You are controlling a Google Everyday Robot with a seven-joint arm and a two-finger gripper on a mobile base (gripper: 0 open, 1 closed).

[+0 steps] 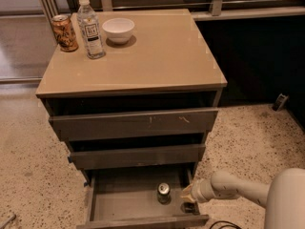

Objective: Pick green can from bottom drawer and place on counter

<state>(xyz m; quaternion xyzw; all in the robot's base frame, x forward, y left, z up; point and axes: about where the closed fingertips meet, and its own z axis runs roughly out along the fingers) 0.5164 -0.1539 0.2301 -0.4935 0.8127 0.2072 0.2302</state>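
Note:
The green can (163,193) stands upright in the open bottom drawer (119,202), near its right side, with its silver top showing. My gripper (188,200) reaches in from the right on a white arm and sits low over the drawer's right edge, just right of the can and apart from it. The tan counter (162,56) is the cabinet's top, well above the gripper.
On the counter's back left stand a brown-orange can (64,32), a clear water bottle (90,27) and a white bowl (118,30). The two upper drawers (133,123) are slightly pulled out above the bottom one. A dark wall stands at the right and a speckled floor lies around.

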